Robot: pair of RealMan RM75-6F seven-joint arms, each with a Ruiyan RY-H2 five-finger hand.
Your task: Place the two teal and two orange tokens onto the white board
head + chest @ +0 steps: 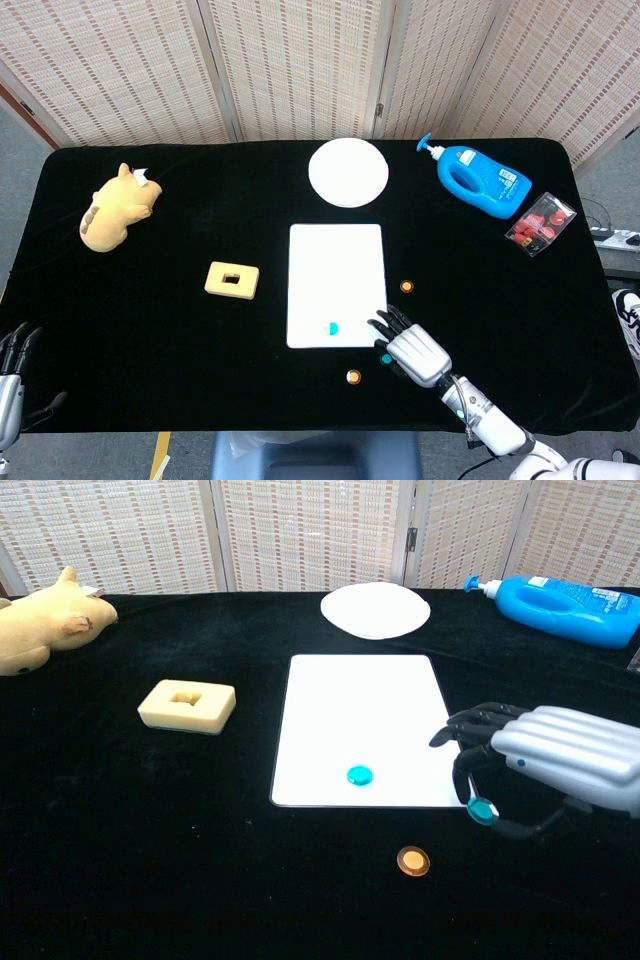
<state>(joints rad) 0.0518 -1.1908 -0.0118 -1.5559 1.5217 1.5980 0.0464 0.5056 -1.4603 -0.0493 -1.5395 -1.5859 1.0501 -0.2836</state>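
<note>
Far left, the left hand sits at the table edge in the head view, dark fingers spread and holding nothing; beyond it a soft, plush yellow animal toy lies on the black cloth; next comes a pale oblong foam block with a rectangular hollow in its top. In the middle, the white board lies flat, a smooth rounded rectangle; one teal token, a small glossy disc, rests on it near the front edge; behind the board sits a round white plate. In front of the board, an orange token lies on the cloth, a flat disc with a darker rim; a second orange token lies just right of the board in the head view. Now the right hand, ribbed silver back with black fingers, is curled down at the board's front right corner; it pinches the other teal token between thumb and a fingertip, raised and tilted above the cloth. Far right, a blue plastic pump bottle lies on its side; beside it, a clear box of red pieces.
</note>
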